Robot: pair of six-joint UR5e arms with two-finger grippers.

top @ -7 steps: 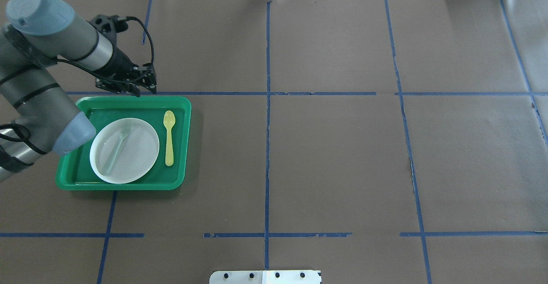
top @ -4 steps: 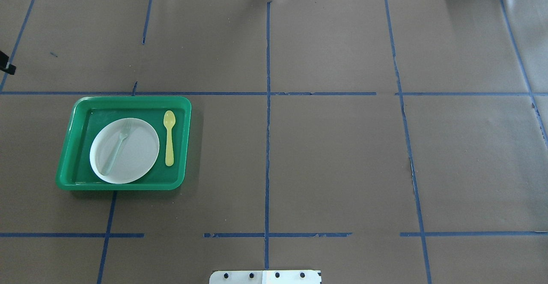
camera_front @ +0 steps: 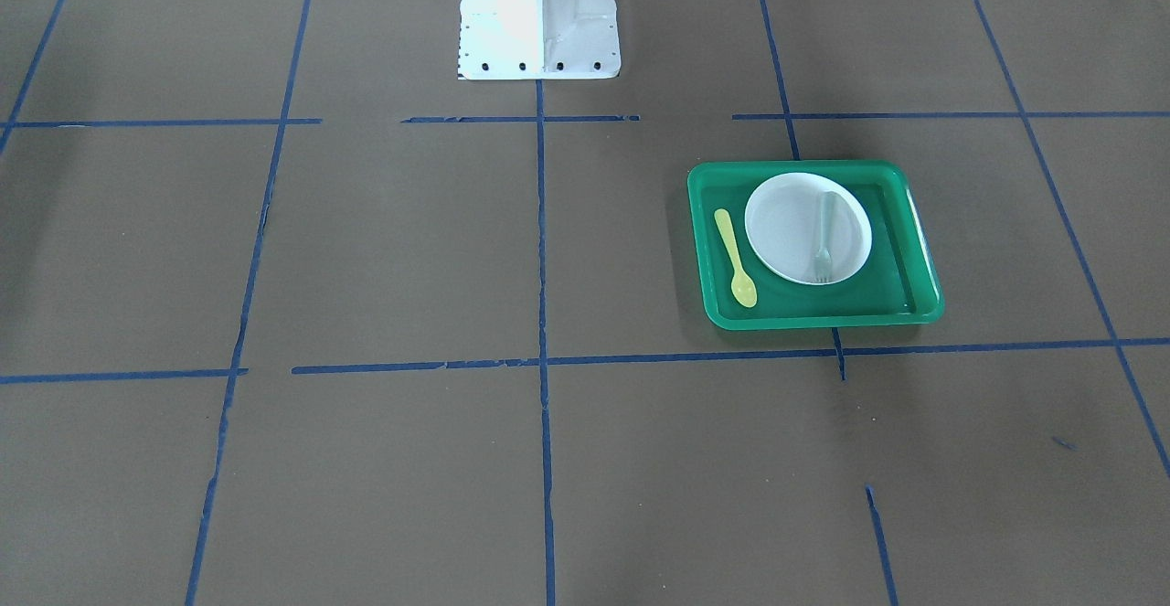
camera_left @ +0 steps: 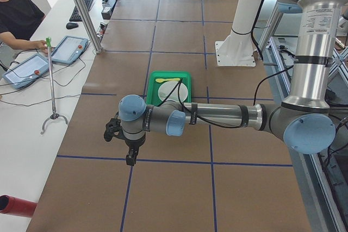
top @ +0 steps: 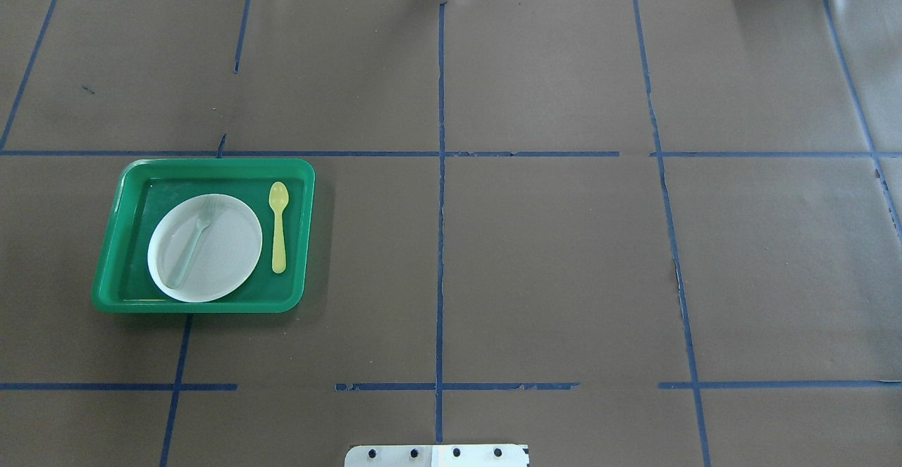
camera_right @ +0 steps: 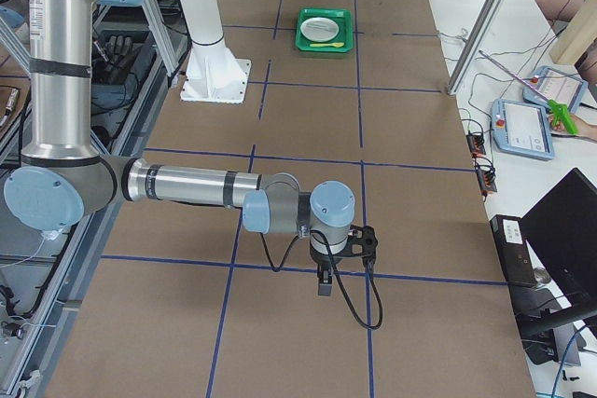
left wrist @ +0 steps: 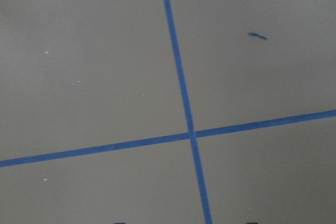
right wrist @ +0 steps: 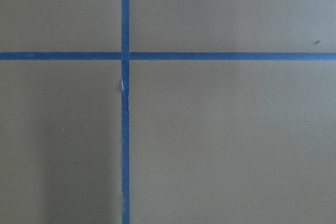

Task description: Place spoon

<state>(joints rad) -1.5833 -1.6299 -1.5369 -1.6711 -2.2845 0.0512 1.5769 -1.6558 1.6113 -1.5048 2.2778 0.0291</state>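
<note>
Yellow spoon (top: 279,227) is seen flat in the tray (top: 211,164) beside the plate (top: 229,256); placement is judged done. The left pincer (camera_left: 130,159) is wide open; opening cannot be told for the right pincer (camera_right: 324,286); both best held clear.

A small yellow plastic spoon (top: 279,231) lies flat on the floor of a green rectangular plastic tray (top: 211,164). It is just right of a round white plate (top: 229,252), with its bowl toward the far rim. A pale grey-green plastic fork (top: 190,247) rests on the plate, tilted. The tray sits on the left part of the brown paper surface (top: 550,263), which is gridded with blue tape lines (top: 440,241).
</note>
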